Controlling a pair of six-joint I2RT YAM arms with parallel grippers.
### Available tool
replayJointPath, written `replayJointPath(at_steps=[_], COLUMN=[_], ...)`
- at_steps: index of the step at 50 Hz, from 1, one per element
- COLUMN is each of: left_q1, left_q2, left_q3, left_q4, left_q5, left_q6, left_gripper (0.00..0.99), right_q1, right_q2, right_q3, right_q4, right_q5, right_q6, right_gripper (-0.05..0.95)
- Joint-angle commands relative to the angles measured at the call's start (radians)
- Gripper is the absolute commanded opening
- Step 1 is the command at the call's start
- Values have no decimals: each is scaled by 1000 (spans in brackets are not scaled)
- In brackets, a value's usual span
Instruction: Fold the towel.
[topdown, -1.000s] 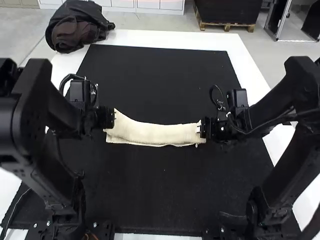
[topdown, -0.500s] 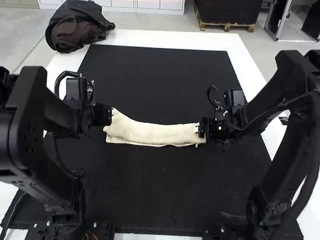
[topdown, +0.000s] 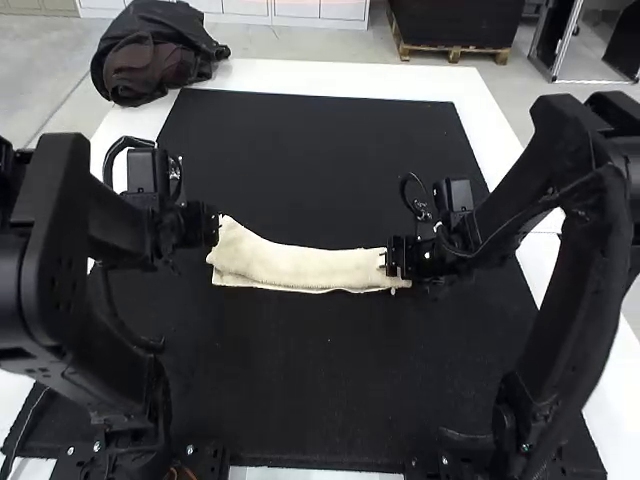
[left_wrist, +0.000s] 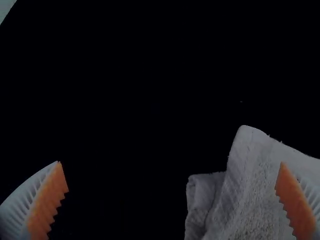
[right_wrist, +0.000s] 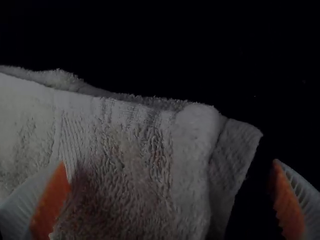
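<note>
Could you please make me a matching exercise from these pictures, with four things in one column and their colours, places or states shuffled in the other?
Things:
1. towel
2. left gripper
3. mat
4. right gripper

Descriptions:
A. open, at the end of the towel on the high view's right
B. black, lying under the towel
C. cream in the high view, lying in a long, narrow strip
D. open, at the end of the towel on the high view's left

Right pairs: 1-C, 2-D, 3-B, 4-A.
</note>
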Motion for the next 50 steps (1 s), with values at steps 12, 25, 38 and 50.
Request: replayJointPath(at_steps=[12, 25, 38, 50], left_q1=[10, 36, 57, 64], left_q2=[-72, -80, -80, -80], left_q3=[45, 51, 55, 66], left_q4=[-37, -69, -64, -55], left_q5=[-9, -9, -10, -10], left_q6=[2, 2, 23, 25], left_gripper=[970, 970, 970, 970], right_q1=[27, 18, -55, -78], right_q2=[69, 83, -5, -98], right_q3=[29, 38, 58, 138], right_q4=[16, -27, -109, -231], right_q5=[-41, -91, -90, -93], right_q6=[-3, 29, 31, 46], right_gripper=[508, -28, -30, -30])
